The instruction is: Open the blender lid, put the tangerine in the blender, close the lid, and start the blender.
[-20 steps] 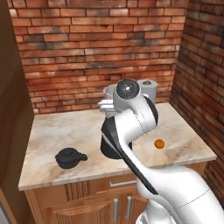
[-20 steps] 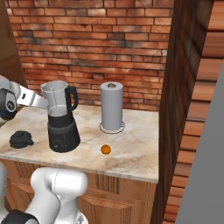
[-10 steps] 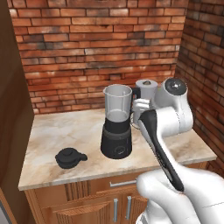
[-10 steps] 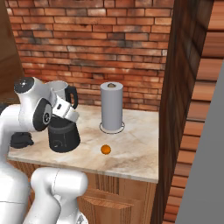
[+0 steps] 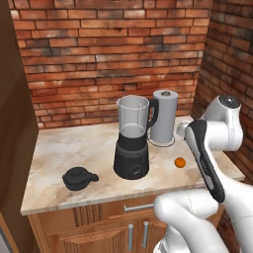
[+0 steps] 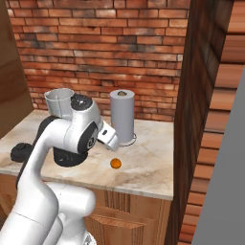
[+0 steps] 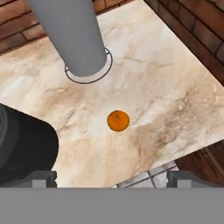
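The blender (image 5: 132,143) stands mid-counter with its clear jar open at the top. Left of it, the black blender lid (image 5: 79,178) lies on the counter, also seen at the left edge of the right base view (image 6: 19,152). The tangerine (image 5: 180,162) rests on the marble to the right of the blender, in front of the paper towel roll. My gripper (image 7: 111,178) hangs open above the counter with nothing between its fingers; the tangerine (image 7: 118,120) lies just ahead of it. From the right, the hand (image 6: 110,137) hovers above and left of the tangerine (image 6: 115,163).
A grey-white paper towel roll (image 5: 164,122) stands right behind the blender. The blender's black base (image 7: 24,148) is close on the left of the hand view. A brick wall runs behind the counter and along its right side (image 5: 227,74). The counter's front edge (image 7: 148,168) is near.
The arm has swung from over the blender to the right, and the hand now hangs over the tangerine. The lid, blender and tangerine have stayed put. The jaws have stayed open.
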Available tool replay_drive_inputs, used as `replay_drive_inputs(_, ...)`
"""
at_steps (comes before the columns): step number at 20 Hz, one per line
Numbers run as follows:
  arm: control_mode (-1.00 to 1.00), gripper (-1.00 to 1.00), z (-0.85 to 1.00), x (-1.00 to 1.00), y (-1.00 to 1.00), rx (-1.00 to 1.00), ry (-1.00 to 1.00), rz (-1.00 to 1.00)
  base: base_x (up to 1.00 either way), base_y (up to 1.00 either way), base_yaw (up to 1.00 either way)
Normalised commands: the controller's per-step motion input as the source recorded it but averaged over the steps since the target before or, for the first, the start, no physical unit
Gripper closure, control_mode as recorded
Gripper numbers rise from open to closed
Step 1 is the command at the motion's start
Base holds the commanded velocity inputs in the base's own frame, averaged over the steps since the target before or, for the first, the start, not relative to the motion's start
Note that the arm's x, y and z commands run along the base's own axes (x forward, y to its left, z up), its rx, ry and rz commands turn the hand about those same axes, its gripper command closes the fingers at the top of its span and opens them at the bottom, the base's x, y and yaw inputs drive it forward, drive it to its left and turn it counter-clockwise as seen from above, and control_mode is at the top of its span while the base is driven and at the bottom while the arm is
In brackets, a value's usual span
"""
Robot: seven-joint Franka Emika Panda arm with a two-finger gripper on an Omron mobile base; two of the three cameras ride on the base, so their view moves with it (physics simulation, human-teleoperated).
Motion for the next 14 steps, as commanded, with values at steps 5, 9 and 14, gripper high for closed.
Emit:
replay_drive_inputs(5, -1.0, -1.0, -0.67, 0.19, -0.55, 0.0, 0.18, 0.0, 0.0, 0.0, 0.0)
replay_drive_inputs(9, -1.0, -1.0, -0.56, 0.37, -0.03, -0.04, 0.2, 0.02, 0.0, 0.0, 0.0)
replay_drive_inputs(14, -1.0, -1.0, -0.33, 0.51, 0.12, -0.05, 0.16, 0.03, 0.0, 0.0, 0.0)
